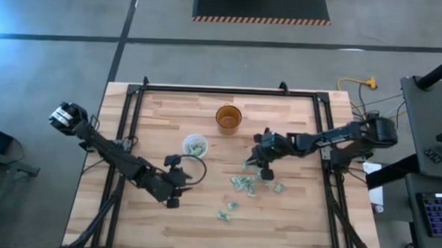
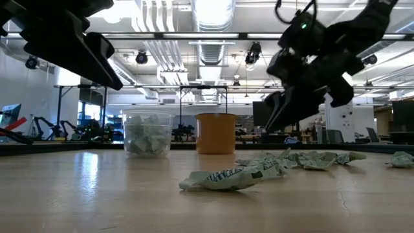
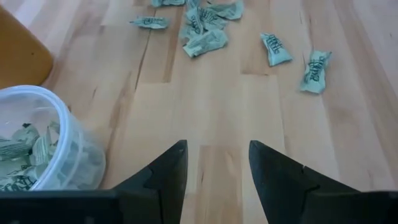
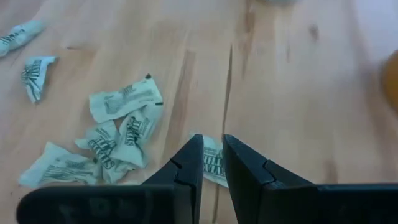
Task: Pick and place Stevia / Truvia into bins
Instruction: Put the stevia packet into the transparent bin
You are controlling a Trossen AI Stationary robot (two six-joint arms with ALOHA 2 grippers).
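Grey concrete floor (image 1: 54, 12) surrounds the wooden desk (image 1: 202, 220); a hazard-striped black mat (image 1: 261, 6) lies beyond its far edge. Ceiling ducts (image 2: 213, 39) and lamps hang overhead.

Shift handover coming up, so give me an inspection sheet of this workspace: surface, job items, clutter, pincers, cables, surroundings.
Surface: wooden table in a black frame, bare where no sachets lie.
Job's things: translucent cup holding sachets; loose sachets scattered on the right half of the table; amber cup behind them, contents cannot be told.
Clutter: nothing seen.
Pincers: left pincer open and empty, beside the translucent cup; right pincer nearly closed, low over a sachet, grip cannot be told.
Cables: yellow cable on the floor past the table's far right corner; dark wires by the right arm's base.
Surroundings: concrete floor, striped mat, keyboard on a side desk.
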